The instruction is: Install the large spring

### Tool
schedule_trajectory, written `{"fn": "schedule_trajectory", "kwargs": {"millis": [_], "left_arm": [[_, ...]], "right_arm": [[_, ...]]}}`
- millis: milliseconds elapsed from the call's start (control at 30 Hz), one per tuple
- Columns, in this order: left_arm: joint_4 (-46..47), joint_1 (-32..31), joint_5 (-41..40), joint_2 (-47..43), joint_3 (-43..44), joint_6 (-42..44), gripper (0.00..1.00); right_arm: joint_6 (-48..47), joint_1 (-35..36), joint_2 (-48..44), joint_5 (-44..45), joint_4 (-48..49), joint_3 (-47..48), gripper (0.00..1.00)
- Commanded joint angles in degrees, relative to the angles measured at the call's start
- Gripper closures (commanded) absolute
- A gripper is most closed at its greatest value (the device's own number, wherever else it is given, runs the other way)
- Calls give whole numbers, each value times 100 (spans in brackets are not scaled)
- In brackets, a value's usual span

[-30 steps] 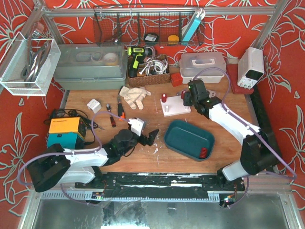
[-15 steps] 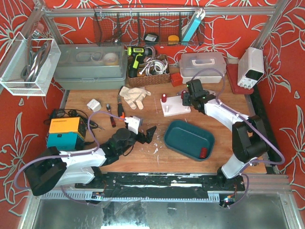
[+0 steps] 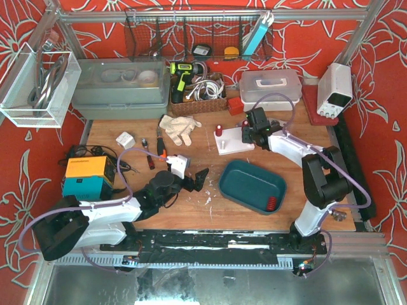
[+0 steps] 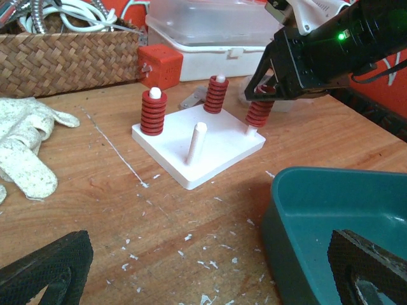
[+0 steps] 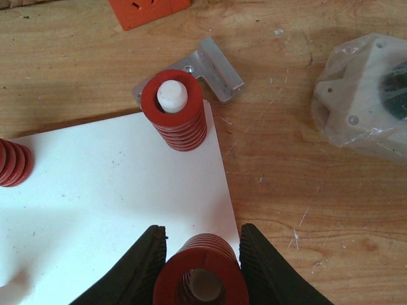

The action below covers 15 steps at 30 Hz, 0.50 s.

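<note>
Red large spring (image 5: 191, 257) upright at white base (image 5: 114, 190) corner, right fingers (image 5: 143, 270) clamping it, left fingers (image 4: 44, 267) apart

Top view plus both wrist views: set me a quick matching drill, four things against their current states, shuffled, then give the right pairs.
Things:
1. right gripper
2. left gripper
3. front peg
4. bin

States:
a. bare
b. contains a loose spring
c. shut on a spring
d. open, holding nothing

Pairs: 1-c, 2-d, 3-a, 4-b.
</note>
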Motion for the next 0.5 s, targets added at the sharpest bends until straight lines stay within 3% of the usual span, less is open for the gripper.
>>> {"fn": "schedule_trajectory", "kwargs": {"millis": [0, 233, 467], "left_arm": [[63, 13, -17, -2, 35, -24, 0], [27, 15, 34, 31, 72, -2, 0], [21, 13, 75, 77, 90, 16, 0]], "right_arm": [[-98, -38, 30, 56, 70, 267, 72], [-207, -48, -269, 35, -463, 378, 51], [-533, -48, -1105, -623, -1764, 414, 46]]}}
